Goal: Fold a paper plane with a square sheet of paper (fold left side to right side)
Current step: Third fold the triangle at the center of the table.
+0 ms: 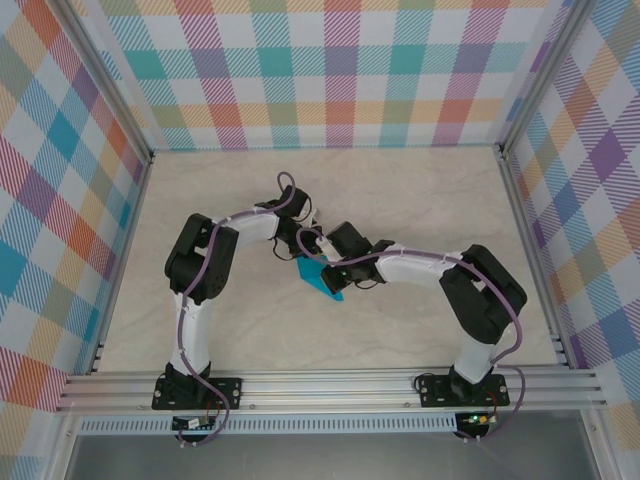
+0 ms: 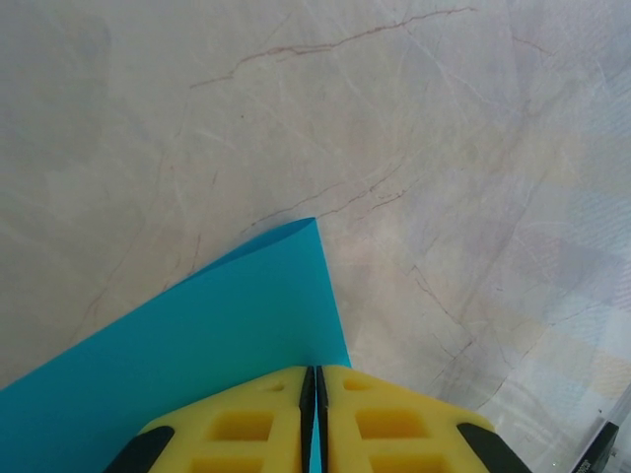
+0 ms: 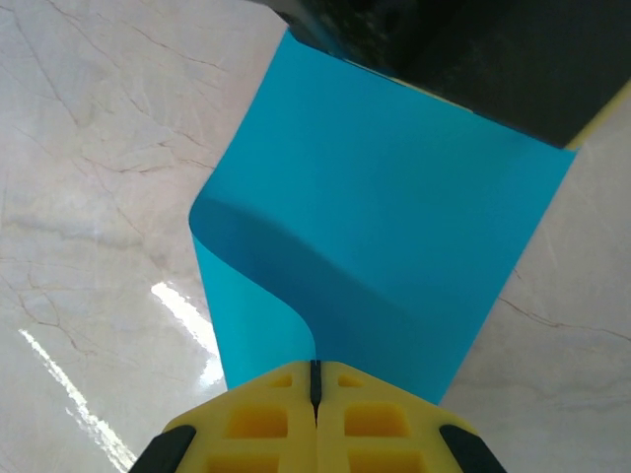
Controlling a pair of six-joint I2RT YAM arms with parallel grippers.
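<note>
Left hand (image 2: 314, 374), right hand (image 3: 315, 368), pinching curled paper (image 3: 394, 227)

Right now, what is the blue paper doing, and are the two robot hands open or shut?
square sheet of paper: bent over in a soft curve, not pressed flat, held by the right gripper.
left gripper: closing on the sheet's edge.
right gripper: shut on the sheet's curled-up edge.
</note>
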